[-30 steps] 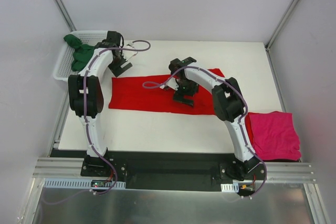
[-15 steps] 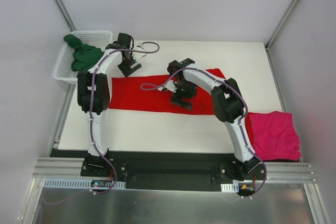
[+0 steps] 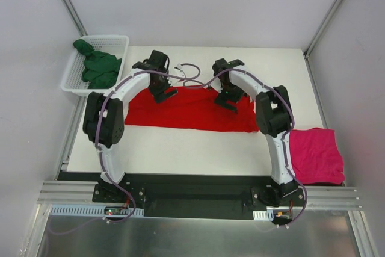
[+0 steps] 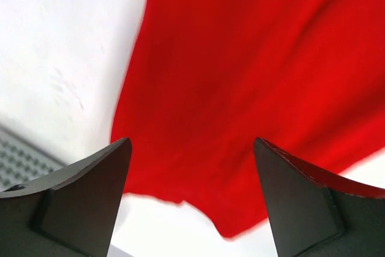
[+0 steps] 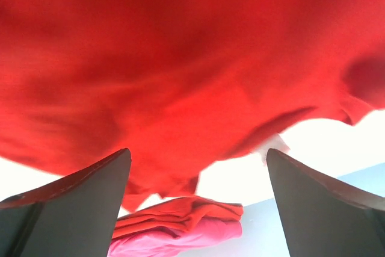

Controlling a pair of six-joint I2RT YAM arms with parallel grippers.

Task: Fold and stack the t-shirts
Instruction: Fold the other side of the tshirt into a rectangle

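Observation:
The bright red t-shirt [image 3: 186,112] lies spread as a wide band across the middle of the table. My left gripper [image 3: 163,92] is open over its far left edge; in the left wrist view [image 4: 191,142] the red cloth [image 4: 240,76] lies past the parted fingers. My right gripper [image 3: 229,100] is open over the shirt's far right part; in the right wrist view [image 5: 197,151] the red cloth [image 5: 180,58] fills the upper part of the frame. The magenta-pink t-shirt [image 3: 316,154] lies folded at the near right and shows in the right wrist view [image 5: 180,244]. The dark green t-shirt [image 3: 97,67] is bunched in the basket.
A white mesh basket [image 3: 120,40] stands at the far left off the table's corner. The white table [image 3: 180,148] shows bare in front of the red shirt. Purple cables [image 3: 189,71] hang between the two wrists. Frame posts stand at the back corners.
My left gripper has swung right from beside the basket to the red shirt's far left edge. My right gripper has moved from the shirt's middle to its far right part.

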